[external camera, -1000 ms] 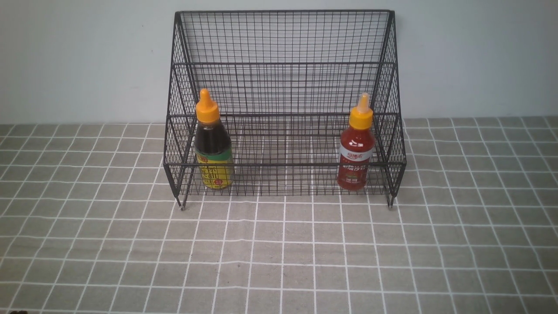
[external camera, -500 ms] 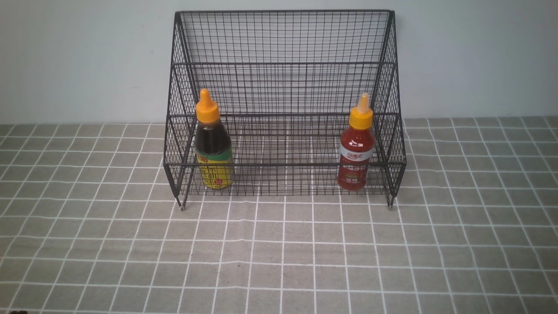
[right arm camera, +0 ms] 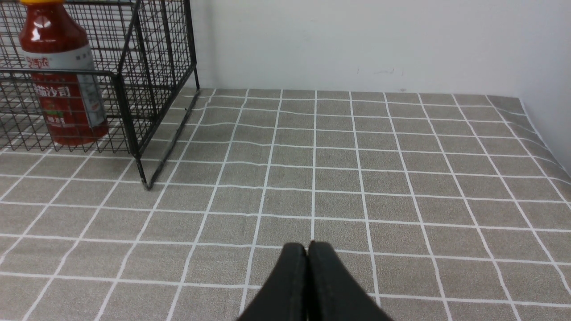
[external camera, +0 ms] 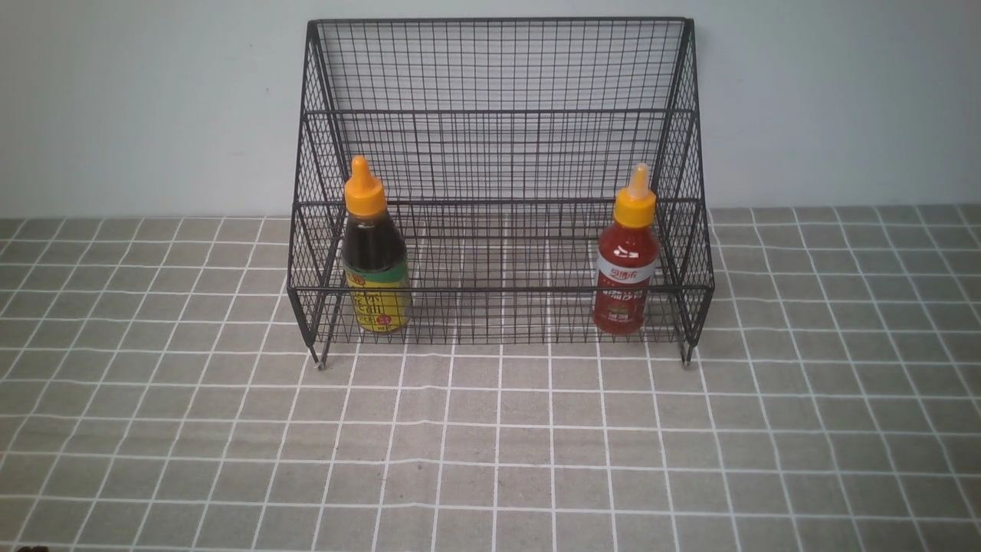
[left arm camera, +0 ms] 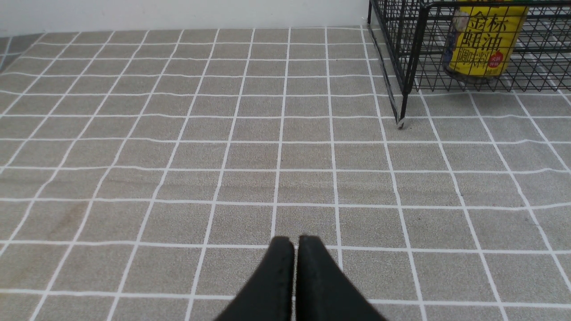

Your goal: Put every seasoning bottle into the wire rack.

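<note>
Bottles are both sitting upright inside the wire rack (external camera: pixel 498 153) right now, on its lowest front tier. That rack is standing at the back edge of the tabletop (external camera: pixel 490 452), pushed up near the wall (external camera: pixel 138 100), on a grey cloth with a white grid. The dark brown bottle (external camera: pixel 374 261) with the yellow-green label is sitting at the rack's left end, and the slimmer red bottle (external camera: pixel 626 264) is sitting at the right end, so they're well apart. Both are wearing orange nozzle caps. The left end effector (left arm camera: pixel 295 243) is hovering over bare cloth toward the front left part of the tabletop, jaws pressed together and gripping nothing. The right end effector (right arm camera: pixel 308 247) is doing the same over the front right part, closed up tight, nothing in it either.
</note>
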